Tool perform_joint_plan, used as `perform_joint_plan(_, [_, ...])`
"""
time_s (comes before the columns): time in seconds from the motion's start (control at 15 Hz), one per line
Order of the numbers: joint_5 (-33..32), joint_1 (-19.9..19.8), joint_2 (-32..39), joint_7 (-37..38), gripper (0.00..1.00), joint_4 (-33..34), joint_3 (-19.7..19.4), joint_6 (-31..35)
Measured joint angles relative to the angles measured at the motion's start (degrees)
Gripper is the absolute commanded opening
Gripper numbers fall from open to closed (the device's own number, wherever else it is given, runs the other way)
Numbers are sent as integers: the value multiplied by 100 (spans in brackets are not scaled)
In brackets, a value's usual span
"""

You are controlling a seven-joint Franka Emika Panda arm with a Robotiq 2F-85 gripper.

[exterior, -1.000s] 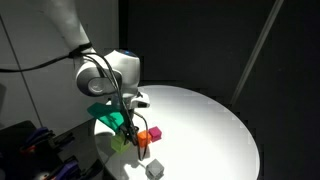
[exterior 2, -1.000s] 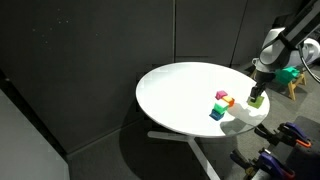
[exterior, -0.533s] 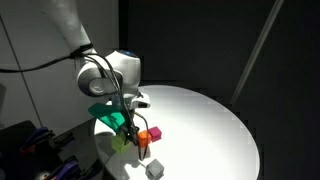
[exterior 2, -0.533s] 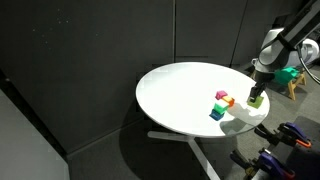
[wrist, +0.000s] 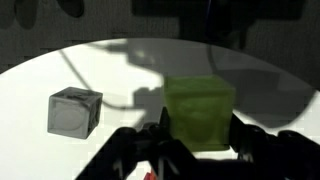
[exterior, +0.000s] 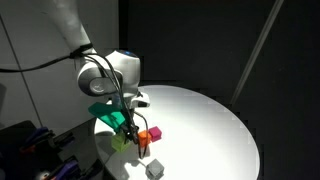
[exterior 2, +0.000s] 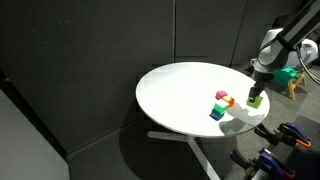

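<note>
Green block [wrist: 200, 115] sits between the fingers [wrist: 262, 148], which are pinched on its two side faces. In the wrist view it fills the gap between them, well above the white worktop [wrist: 40, 80]. Its underside hangs well clear of the surface.

Risks, as judged from here:
- Grip looks to be on the upper part of the block only. A sharp move or tilt could let it twist or slip out between the pads.
- In an exterior view the fingers hang close to the worktop rim [exterior 2: 262, 112]. A drop here could send the block rolling off the edge.
- Pressing down while clamped could jam the block into the surface.

Surroundings:
- Grey cube [wrist: 75, 112] lies to the left of the fingers in the wrist view, near but apart from the held block. A sideways sweep that way would knock it.
- Cluster of coloured blocks [exterior 2: 220, 104] stands inboard of the fingers, near and not touching.
- Nothing lies directly under the fingers that I can see.
</note>
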Motion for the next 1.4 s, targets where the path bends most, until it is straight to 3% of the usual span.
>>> perform_joint_plan(0.87, [0,282,447,1106,28,414,76,-3])
perform_joint_plan(1.4, [0,303,954,1185,28,829,127,-5])
